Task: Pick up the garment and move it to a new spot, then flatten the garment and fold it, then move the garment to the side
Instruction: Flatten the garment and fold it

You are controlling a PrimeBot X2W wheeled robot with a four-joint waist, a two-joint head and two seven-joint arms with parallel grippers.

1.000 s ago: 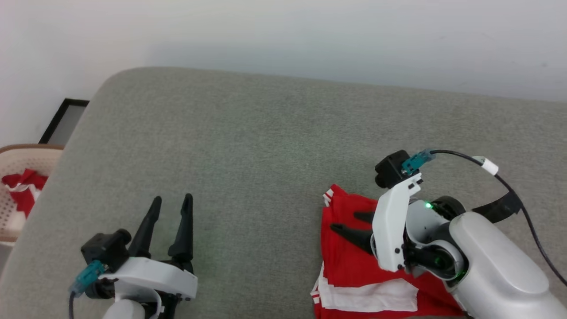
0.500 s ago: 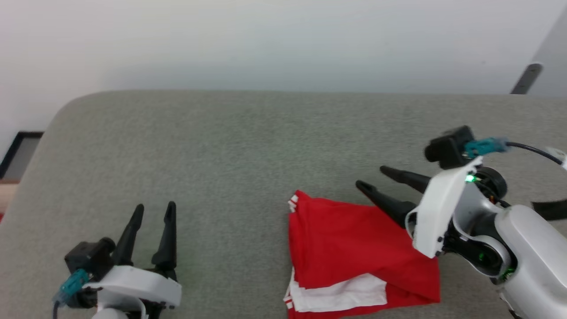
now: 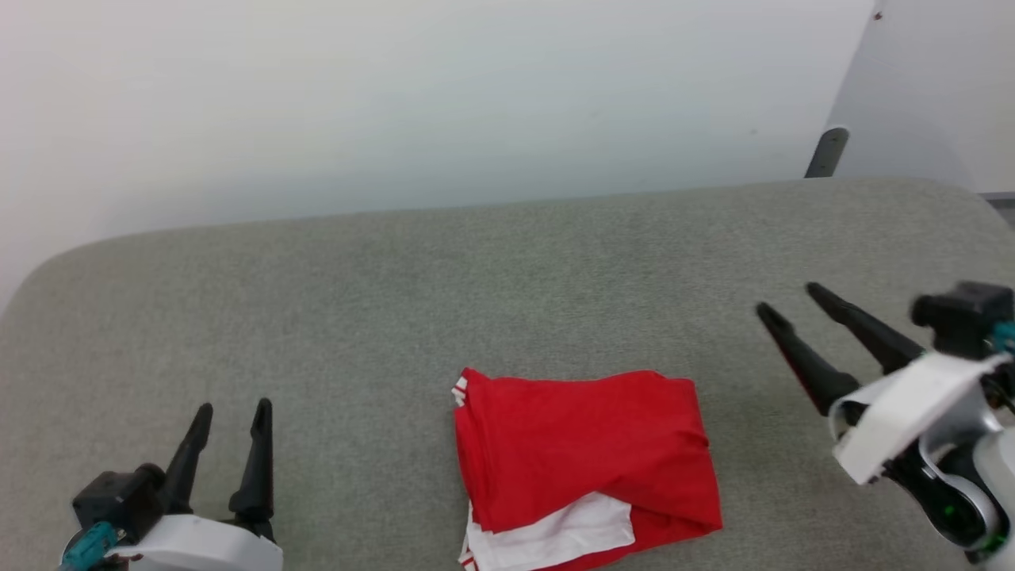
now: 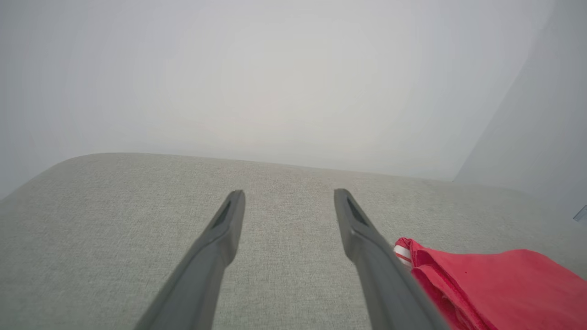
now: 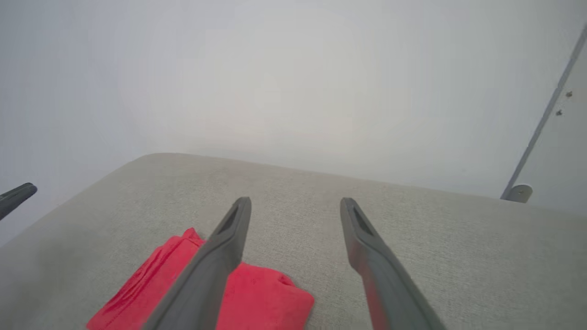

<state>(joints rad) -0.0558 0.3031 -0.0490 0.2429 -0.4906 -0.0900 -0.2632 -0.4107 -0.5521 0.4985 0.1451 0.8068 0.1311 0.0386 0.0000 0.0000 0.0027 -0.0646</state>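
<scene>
Looking at a red shirt folded into a neat-ish square, lying flat on the grey cushion, with a white sleeve end poking out at the near side. Seeing the left gripper well off to its left and the right gripper off to its right. Both spread wide, holding nothing, touching nothing.

Guessing at the last step here, the shift to the side, or maybe done already. Could easily wreck the fold by pinching just the top layer and peeling the stack open. Same by dragging it across that grippy-looking weave and bunching the bottom layer. Might let the far half droop and flop open by going in with only 1 gripper. Could also dig fingertips into the soft padding instead of getting under the cloth.

As for surroundings: textured grey upholstery with rounded corners, plain white wall right behind, plus a small grey fitting at far right.
</scene>
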